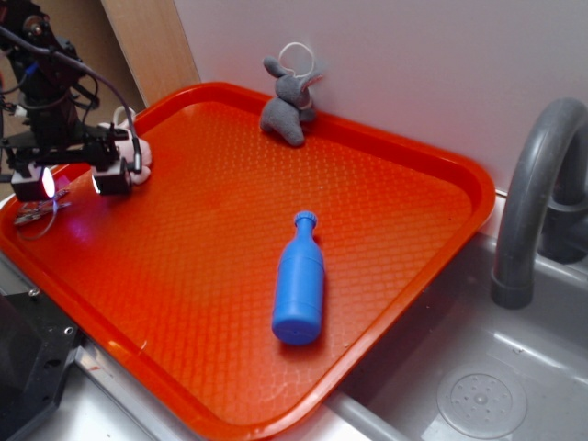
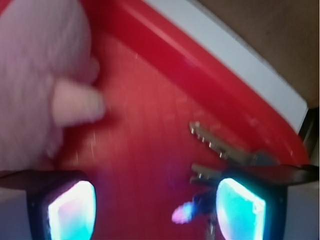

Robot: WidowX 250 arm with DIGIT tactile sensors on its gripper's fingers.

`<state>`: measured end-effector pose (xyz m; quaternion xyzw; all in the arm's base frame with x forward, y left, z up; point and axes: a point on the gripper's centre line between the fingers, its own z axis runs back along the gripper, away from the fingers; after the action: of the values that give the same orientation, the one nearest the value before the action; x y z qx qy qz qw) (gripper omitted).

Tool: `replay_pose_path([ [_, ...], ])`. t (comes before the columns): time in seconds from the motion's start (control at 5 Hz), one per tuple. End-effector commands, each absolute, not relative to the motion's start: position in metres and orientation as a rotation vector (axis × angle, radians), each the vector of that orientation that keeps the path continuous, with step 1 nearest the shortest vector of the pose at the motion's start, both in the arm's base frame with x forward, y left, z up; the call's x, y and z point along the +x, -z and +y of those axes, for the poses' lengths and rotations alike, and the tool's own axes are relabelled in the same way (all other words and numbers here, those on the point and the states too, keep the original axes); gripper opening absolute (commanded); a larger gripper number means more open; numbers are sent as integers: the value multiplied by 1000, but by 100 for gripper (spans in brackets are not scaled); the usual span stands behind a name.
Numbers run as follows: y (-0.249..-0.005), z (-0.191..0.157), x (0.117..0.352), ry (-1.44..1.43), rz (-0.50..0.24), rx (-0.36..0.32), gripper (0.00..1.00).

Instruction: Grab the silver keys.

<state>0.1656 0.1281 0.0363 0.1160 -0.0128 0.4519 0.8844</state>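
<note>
The silver keys (image 1: 34, 218) lie on the orange tray (image 1: 395, 156) close to its left rim. In the wrist view the silver keys (image 2: 220, 147) are blurred and reach under my right finger (image 2: 243, 210), with one small part showing inside the gap. My gripper (image 1: 78, 181) hovers low over that left corner, open, its two lit pads wide apart. Nothing is held between them in the wrist view, where the gripper (image 2: 156, 212) frames bare tray. The pink plush toy (image 2: 35, 75) lies just beyond my left finger.
A blue plastic bottle (image 1: 299, 289) lies on its side mid-tray. A grey plush animal (image 1: 289, 101) sits at the tray's far rim against the wall. A grey faucet (image 1: 533, 202) and a sink basin (image 1: 478, 395) are on the right.
</note>
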Motion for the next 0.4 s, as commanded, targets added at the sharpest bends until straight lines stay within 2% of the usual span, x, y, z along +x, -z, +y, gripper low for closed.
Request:
replay_pose_path([
  [0.0,-73,140,152,-919,-71,114,100],
  [0.2,-67,141,155,-917,-79,129,100],
])
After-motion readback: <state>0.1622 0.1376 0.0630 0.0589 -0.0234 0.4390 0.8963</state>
